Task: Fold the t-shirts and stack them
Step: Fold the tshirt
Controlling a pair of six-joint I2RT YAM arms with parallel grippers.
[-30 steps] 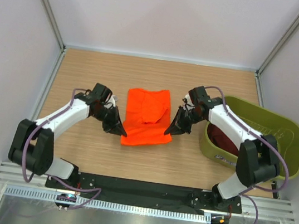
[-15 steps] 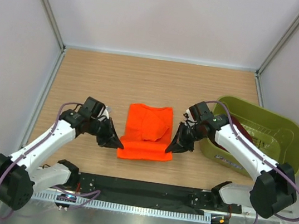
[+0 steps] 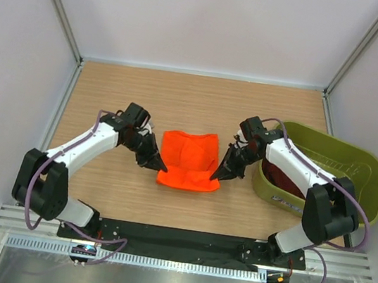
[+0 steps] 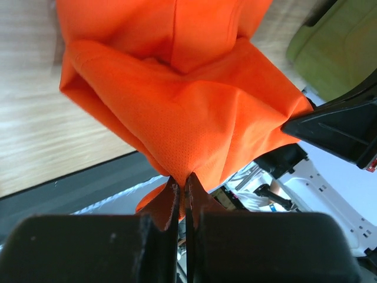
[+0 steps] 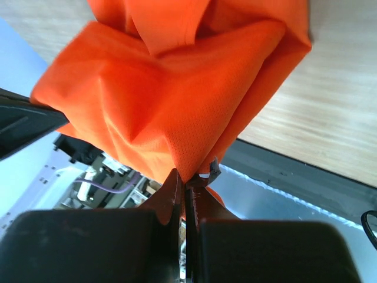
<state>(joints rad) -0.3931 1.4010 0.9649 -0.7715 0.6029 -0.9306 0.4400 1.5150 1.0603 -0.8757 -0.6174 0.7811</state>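
left wrist: left gripper [image 4: 181, 187] pinches orange t-shirt [image 4: 177, 112]

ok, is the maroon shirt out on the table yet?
No, the top view shows the maroon shirt lying inside the green tub; only the orange shirt is out of it.
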